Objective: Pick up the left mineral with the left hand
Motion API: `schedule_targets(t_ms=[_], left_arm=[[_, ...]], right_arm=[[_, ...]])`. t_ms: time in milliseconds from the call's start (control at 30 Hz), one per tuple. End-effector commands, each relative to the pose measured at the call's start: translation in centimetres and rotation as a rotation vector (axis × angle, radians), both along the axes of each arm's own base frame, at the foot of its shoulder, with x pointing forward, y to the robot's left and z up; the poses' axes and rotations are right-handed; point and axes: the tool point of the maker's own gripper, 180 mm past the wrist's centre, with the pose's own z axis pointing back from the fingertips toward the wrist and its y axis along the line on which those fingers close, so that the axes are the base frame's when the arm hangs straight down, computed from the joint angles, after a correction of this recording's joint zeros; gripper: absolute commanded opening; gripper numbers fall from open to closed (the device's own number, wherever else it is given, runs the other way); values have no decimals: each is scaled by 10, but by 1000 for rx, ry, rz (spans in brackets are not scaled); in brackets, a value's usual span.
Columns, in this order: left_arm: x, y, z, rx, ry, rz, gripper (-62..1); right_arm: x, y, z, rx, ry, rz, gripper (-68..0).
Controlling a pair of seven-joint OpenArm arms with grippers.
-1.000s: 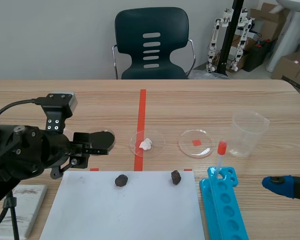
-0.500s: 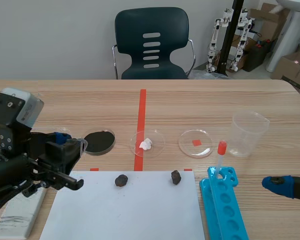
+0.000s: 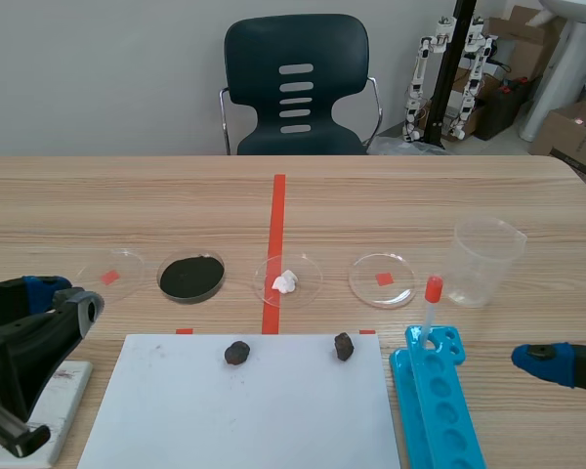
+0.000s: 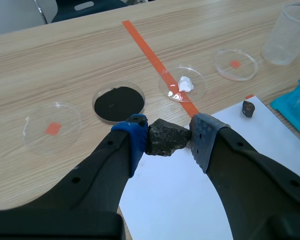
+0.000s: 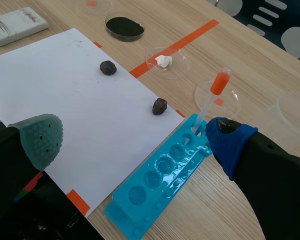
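In the left wrist view a dark, rough mineral (image 4: 166, 138) is pressed between the blue and grey pads of my left gripper (image 4: 169, 136), held in the air to the left of the white paper (image 4: 190, 185). In the scene view the left gripper (image 3: 66, 296) is raised at the table's near left; the held mineral cannot be made out there. Two more dark minerals lie on the paper (image 3: 244, 410), one left of centre (image 3: 237, 353) and one to its right (image 3: 344, 346). My right gripper (image 5: 135, 142) is open to the right of the blue rack, holding nothing.
Along the back stand a dish with a red square (image 3: 112, 269), a dish of black powder (image 3: 191, 277), a dish with a white lump (image 3: 286, 281), another red-square dish (image 3: 382, 278) and a clear cup (image 3: 486, 259). A blue rack (image 3: 439, 401) holds a dropper (image 3: 428, 308). A white tile (image 3: 49, 401) lies near left.
The left arm has drawn back from above the black-powder dish to the table's near left, uncovering the left dishes. The two minerals on the paper and the right arm have not moved.
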Motion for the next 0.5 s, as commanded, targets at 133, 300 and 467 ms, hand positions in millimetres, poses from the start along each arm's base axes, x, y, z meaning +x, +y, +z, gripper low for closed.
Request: schedule_targets(t_ms=[133, 300, 467], left_arm=[[-7, 1, 14, -2, -33, -1, -511], [-19, -8, 16, 51, -44, -56, -511], [-22, -10, 16, 50, -40, -70, -511]], right_arm=[[5, -1, 7, 7, -29, -2, -84], [5, -1, 7, 7, -29, -2, -84], [5, -1, 7, 7, -29, -2, -84]])
